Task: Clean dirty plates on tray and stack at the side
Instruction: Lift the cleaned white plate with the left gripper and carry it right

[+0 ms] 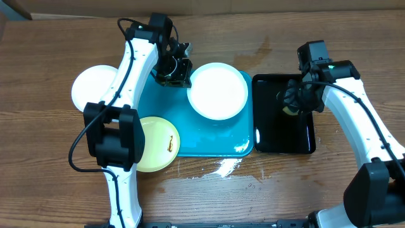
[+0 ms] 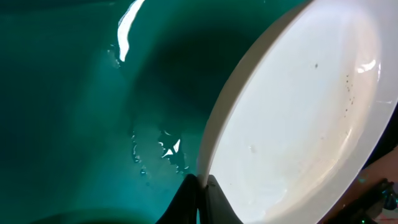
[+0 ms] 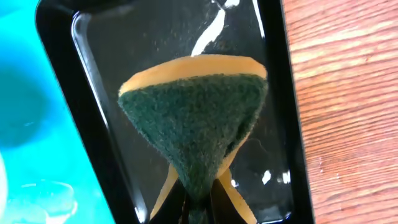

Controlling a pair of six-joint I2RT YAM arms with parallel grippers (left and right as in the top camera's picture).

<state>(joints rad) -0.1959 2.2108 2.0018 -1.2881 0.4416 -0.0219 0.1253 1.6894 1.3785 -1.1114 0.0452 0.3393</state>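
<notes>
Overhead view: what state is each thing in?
Left hand: shut on rim of centre plate.
Right hand: shut on sponge over black tray.
Centre plate: white, speckled, over blue tray.
Yellow-green plate: smeared, overlapping tray corner.
Left plate: white, on the table.
Blue tray: wet.

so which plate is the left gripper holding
The white plate over the turquoise tray: the left gripper pinches its rim. The other white plate and the yellow-green plate lie further left, ungripped.

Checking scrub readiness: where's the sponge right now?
The sponge is pinched in the right gripper, over the black tray on the right side of the overhead view, just right of the turquoise tray.
</notes>
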